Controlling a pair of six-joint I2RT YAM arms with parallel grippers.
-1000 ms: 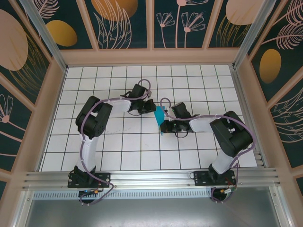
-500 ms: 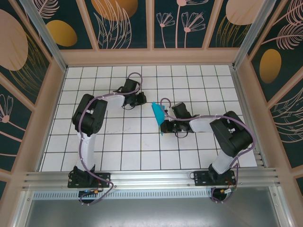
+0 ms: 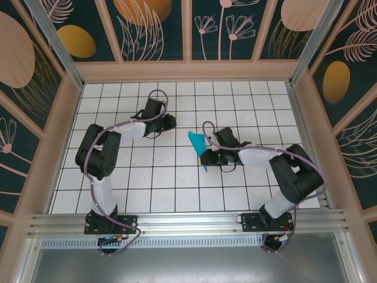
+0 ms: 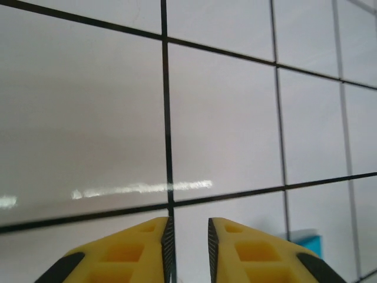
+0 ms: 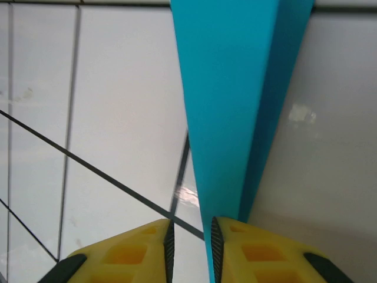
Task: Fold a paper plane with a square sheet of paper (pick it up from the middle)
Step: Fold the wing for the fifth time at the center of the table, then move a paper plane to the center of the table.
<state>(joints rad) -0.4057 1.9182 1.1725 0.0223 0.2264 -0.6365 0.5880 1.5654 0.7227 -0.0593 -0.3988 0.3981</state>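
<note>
My right gripper (image 5: 191,227) has its jaws parted a crack. The folded edge of the paper plane (image 5: 230,88) runs into the gap, apparently unclamped, mid-desk (image 3: 153,177). I'd widen them, then back off along the crease without dragging it. Beyond, the left gripper (image 4: 188,227) hovers, jaws narrowly apart, empty.

Paper plane (image 3: 198,141): one (teal). Grippers: two, left gripper (image 4: 188,223), right gripper (image 5: 191,225).

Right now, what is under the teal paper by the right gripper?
White gridded table shows around the folded paper, which passes between the fingers of the right gripper. The tile patch directly beneath the paper is covered.
</note>
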